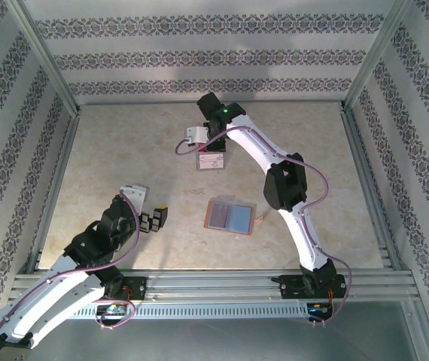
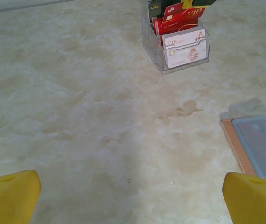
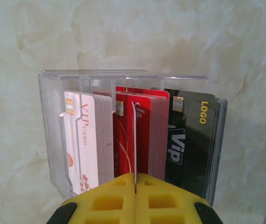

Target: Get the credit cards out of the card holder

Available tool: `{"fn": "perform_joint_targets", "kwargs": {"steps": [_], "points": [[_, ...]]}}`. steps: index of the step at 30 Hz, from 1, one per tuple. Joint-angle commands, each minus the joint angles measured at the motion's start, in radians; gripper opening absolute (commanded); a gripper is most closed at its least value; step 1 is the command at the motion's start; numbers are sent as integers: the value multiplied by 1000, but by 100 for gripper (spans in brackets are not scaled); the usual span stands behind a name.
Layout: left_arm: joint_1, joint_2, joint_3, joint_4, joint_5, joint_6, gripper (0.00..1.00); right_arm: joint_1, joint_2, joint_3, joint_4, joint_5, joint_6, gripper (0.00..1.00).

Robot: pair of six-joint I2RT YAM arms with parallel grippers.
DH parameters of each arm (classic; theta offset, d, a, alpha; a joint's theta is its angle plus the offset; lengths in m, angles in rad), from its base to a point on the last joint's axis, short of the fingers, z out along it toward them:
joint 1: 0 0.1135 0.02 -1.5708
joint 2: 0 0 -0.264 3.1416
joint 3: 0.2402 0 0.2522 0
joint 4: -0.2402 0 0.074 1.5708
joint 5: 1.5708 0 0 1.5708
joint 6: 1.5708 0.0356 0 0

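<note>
Beige marbled bench [image 1: 124,158], patterned walls [image 1: 199,60] around. The card holder [image 1: 232,216] lies open mid-bench. Beyond it, the right tool [image 3: 134,181] pinches a red credit card [image 2: 185,15] over a clear box [image 2: 151,46]. The left tool [image 1: 154,217], spread, sits left of the holder.

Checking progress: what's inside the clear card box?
Upright cards in the clear card box: a white VIP card, red cards, a black LOGO card. The red cards' near ends are hidden behind the right pincer; counts unclear.

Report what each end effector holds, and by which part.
The right end effector pinches a red card by its upper edge, at the clear stand. The left end effector is open and holds nothing.
</note>
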Motion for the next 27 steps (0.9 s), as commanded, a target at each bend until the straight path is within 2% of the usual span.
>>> {"fn": "perform_joint_targets", "kwargs": {"steps": [1,13,27], "points": [[-6,6,28,11,-22,-3,100,-13,33,48,19,-20,30,0],[-6,24,33,14,-22,0,100,-18,61,57,25,-50,53,0],[-6,33,36,16,-19,0,100,-33,77,58,37,-23,74,1]]}}
